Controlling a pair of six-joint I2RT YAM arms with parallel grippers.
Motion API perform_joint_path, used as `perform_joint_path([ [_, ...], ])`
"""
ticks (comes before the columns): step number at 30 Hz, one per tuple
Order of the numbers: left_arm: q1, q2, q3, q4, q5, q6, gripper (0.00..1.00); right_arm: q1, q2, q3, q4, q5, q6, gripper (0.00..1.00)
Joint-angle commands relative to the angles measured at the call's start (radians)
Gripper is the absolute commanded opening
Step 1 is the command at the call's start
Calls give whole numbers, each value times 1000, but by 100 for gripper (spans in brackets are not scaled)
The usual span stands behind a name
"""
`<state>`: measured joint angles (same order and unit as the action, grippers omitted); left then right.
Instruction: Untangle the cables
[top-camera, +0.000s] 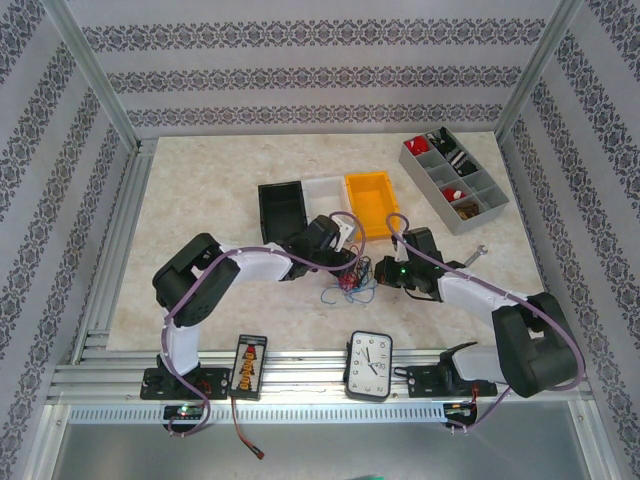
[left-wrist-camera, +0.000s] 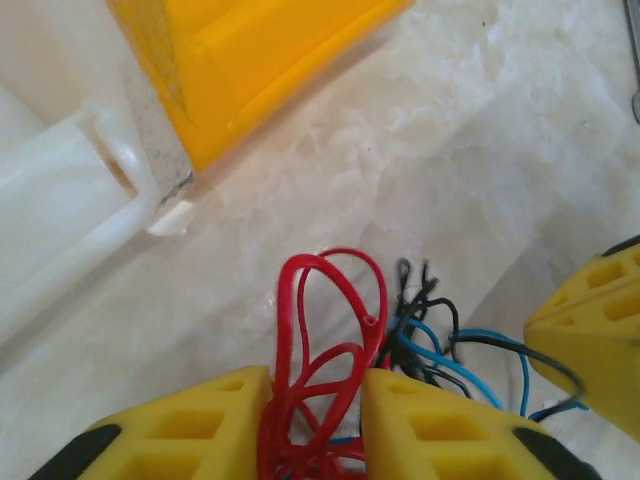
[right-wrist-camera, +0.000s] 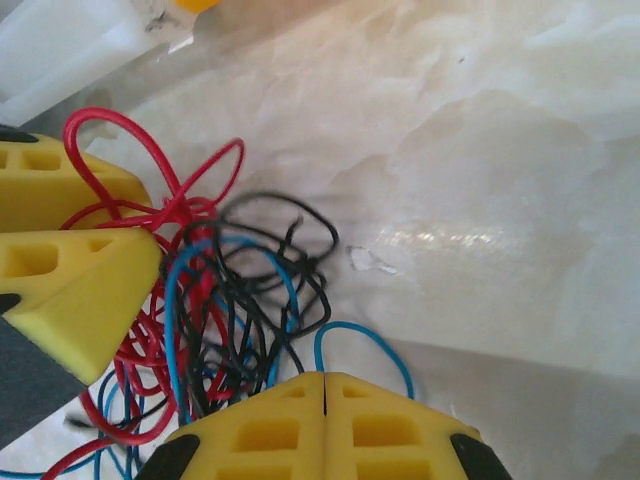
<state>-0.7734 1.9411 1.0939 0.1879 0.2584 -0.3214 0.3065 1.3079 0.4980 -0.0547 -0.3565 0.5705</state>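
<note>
My left tool (left-wrist-camera: 315, 385) is narrow on red loops of the tangled bunch of thin red, blue and black wire cables (right-wrist-camera: 215, 320), lying on the pale marbled surface (right-wrist-camera: 480, 150) between my two tools; my right tool (right-wrist-camera: 325, 380) is pinched shut on dark strands; pulling apart could tighten knots or drag everything; one bunch, three colours.
</note>
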Motion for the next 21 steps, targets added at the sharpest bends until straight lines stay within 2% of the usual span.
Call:
perform_joint_path([
  [1,-12,37,45,-55,-67,-28,13,-31,-39,-9,10,44,50,0],
  [2,-12,43,55,-78,-113,-39,9,-40,-50,-10,9,63,64,0],
  [3,-11,50,64,-104,-168,-51,0,-56,-69,-11,2,87,80,0],
  [10,-9,24,64,-234,-387,-74,0,-238,-212,-19,-114,227,170,0],
  [16,3,-45,-17,-239,-436,-97,0,-431,-294,-16,-218,291,208,0],
  [21,21,-103,-96,-247,-444,-88,0,-571,-310,-7,-231,273,245,0],
])
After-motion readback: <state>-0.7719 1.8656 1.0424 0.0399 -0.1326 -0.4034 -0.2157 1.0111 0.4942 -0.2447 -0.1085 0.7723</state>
